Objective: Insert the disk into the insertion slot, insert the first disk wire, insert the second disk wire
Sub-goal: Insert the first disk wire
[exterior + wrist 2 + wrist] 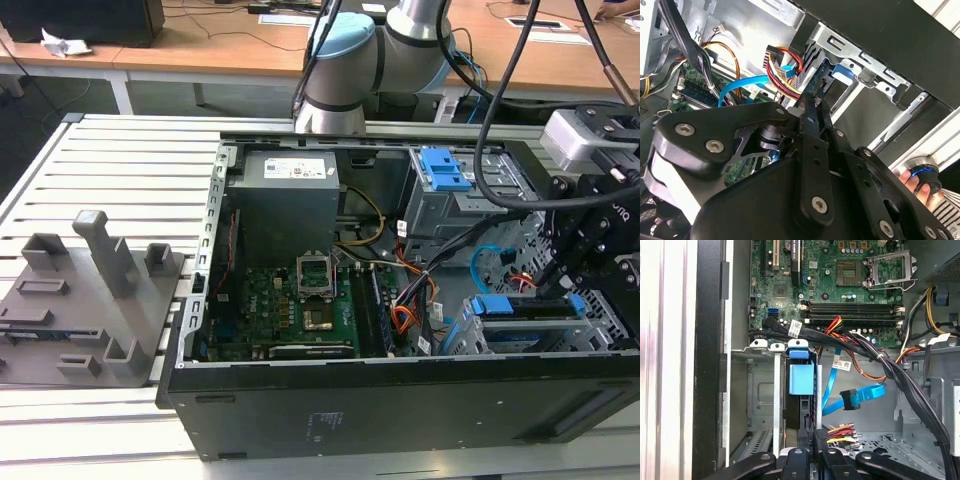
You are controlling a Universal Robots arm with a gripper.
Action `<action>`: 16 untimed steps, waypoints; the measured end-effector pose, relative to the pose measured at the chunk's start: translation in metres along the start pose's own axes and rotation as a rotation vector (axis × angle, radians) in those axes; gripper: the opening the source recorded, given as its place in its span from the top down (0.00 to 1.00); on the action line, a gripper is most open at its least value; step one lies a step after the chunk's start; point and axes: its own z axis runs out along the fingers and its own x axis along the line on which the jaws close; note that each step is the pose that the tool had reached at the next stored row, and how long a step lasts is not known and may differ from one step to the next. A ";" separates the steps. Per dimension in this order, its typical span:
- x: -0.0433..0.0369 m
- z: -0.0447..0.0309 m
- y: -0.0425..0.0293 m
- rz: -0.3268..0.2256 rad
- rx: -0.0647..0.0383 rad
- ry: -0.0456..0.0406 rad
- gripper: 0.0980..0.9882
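The disk (530, 322), silver in its bright blue carrier, lies inside the grey insertion slot (462, 338) at the case's front corner on the exterior view's right. In the first wrist view the disk (801, 377) shows edge-on in the slot (760, 390). My black gripper (552, 288) (810, 437) (812, 102) hangs just behind the disk's rear end. Its fingers are close together on the black connector of the first disk wire (840, 431), a red, yellow and black bundle (782, 70). The light-blue second disk wire (865, 395) (483, 262) (732, 90) curves loose beside it, its plug free.
The green motherboard (290, 310) and grey power supply (285, 200) fill the case's other half. A taller bay with a blue latch (445, 170) stands behind the slot. Thick black cables (880, 360) cross near the gripper. A person's hand (920, 182) rests outside the case. A grey fixture (90, 290) sits on the table.
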 end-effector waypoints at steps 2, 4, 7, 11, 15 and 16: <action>0.0000 0.0006 -0.0004 0.000 0.000 0.0000 0.93; 0.0000 0.0011 -0.0009 0.000 0.000 0.0000 0.93; 0.0000 0.0025 -0.0015 0.000 0.000 -0.0002 0.93; 0.0004 0.0039 -0.0019 0.000 0.000 0.0002 0.93; 0.0016 0.0062 -0.0033 0.000 0.000 0.0003 0.93; 0.0017 0.0066 -0.0037 0.000 0.000 0.0003 0.93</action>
